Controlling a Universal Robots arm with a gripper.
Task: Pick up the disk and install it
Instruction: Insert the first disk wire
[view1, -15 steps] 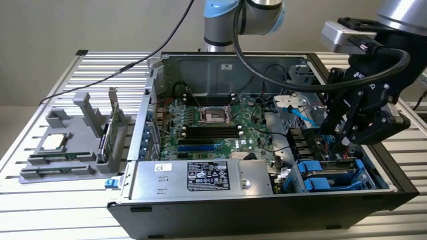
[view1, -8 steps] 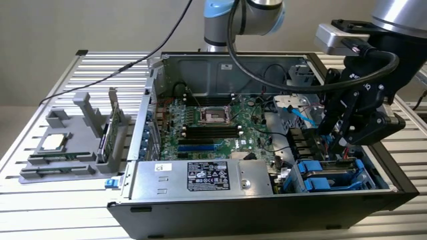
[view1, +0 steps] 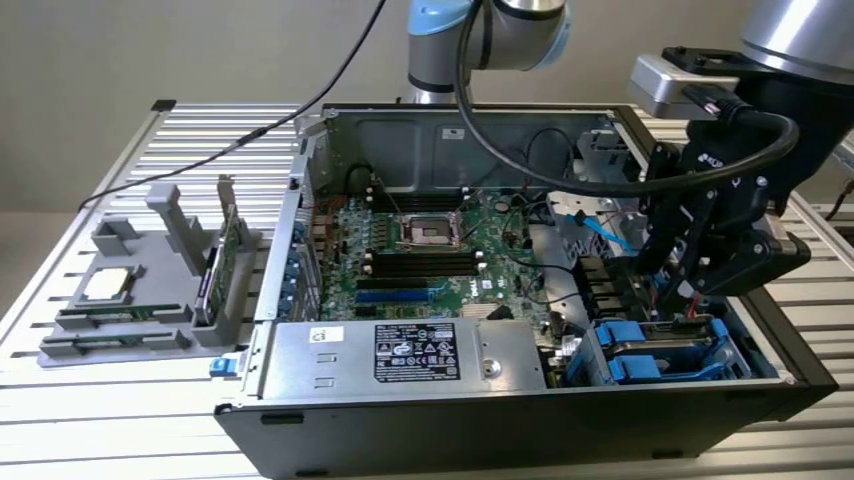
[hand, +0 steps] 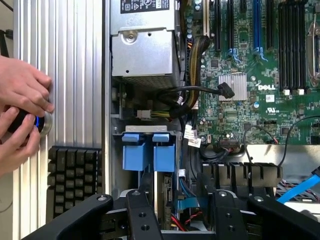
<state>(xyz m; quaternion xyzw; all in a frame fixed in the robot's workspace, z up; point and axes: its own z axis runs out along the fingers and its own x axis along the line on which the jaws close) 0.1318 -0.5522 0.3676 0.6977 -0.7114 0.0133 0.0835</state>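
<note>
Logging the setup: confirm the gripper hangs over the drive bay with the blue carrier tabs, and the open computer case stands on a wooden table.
One detail is wrong: the table is ribbed metal, not wood, as the exterior view shows. The gripper does hang over the bay with the blue carrier tabs in the open computer case.

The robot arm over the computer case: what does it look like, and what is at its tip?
The arm is silver-grey metal tubes with rounded joints capped in light blue. A silver box sits at its wrist, and thick black cables loop along it. The gripper is matt black with angular bolted fingers.
</note>
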